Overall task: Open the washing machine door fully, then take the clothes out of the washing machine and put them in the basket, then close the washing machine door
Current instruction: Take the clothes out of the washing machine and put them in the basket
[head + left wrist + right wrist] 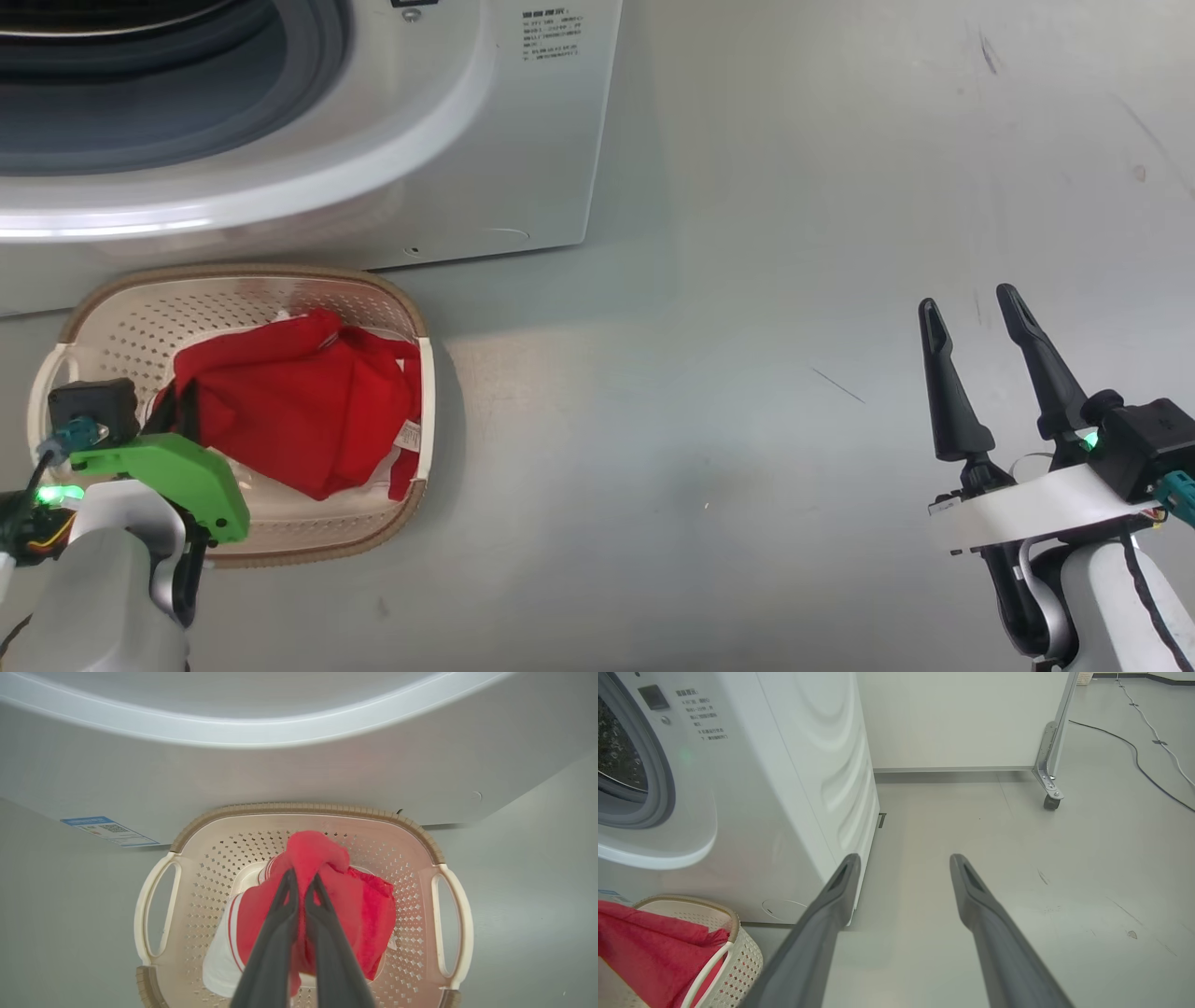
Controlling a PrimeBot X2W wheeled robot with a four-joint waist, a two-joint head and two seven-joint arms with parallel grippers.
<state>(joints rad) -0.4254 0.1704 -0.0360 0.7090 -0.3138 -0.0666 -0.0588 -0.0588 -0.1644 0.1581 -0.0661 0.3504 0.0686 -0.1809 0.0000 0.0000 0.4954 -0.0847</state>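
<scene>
The washing machine [523,140] stands open at the top left, its grey seal [317,56] and drum mouth showing; the washing machine door is out of view. The cream basket [233,273] sits on the floor right in front of it. Red clothes [299,411] fill the basket. In the left wrist view my left gripper [302,877] is shut on a bunched fold of the red clothes [359,914], just above the basket [303,808]. My right gripper [967,301] hovers open over bare floor far to the right, holding nothing. Its spread fingers [831,905] point past the machine's corner [784,788].
Grey floor [747,373] stretches right of the machine and basket. In the right wrist view a metal frame leg on a caster [1049,765] stands by a white wall panel, and a cable [1143,760] runs across the floor behind it.
</scene>
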